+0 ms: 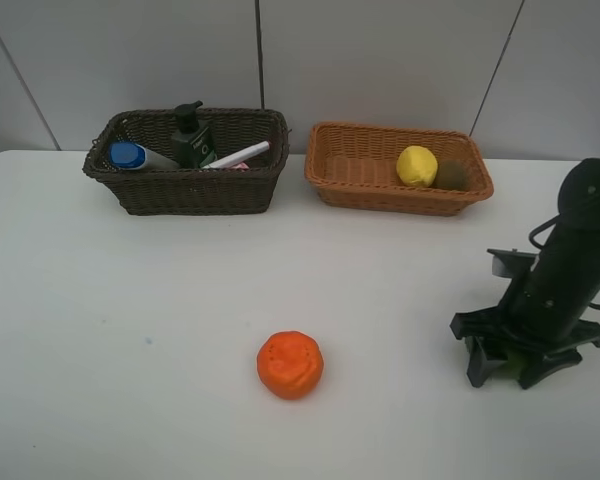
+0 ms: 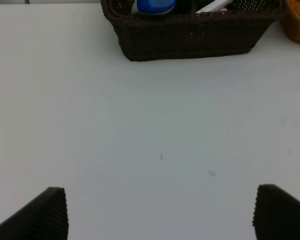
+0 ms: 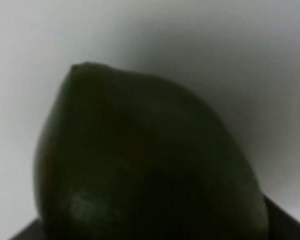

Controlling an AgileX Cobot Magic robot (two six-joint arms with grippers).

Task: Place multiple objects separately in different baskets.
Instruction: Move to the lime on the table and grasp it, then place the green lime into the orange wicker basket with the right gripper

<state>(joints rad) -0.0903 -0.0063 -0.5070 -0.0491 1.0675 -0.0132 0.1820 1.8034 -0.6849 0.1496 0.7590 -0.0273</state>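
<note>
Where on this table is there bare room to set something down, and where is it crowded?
Free: the table left of the orange, in front of the dark brown basket; the band between orange and orange-tan basket; that basket's left half. Crowded: the dark brown basket, full of bottles, and the right front, where the right gripper covers the lime.

Behind on my bench (image 1: 130, 320), the deeper basket (image 1: 185, 192) sits left with spray bottle (image 1: 128, 156), pump bottle (image 1: 192, 140) and marker (image 1: 242, 155) in it. The shallower basket (image 1: 380, 196), right, holds lemon (image 1: 417, 165) and kiwi (image 1: 452, 176). The orange (image 1: 290, 364) lies in front, centre, and the lime (image 3: 150, 165) far right under my right gripper (image 1: 515, 370).
</note>
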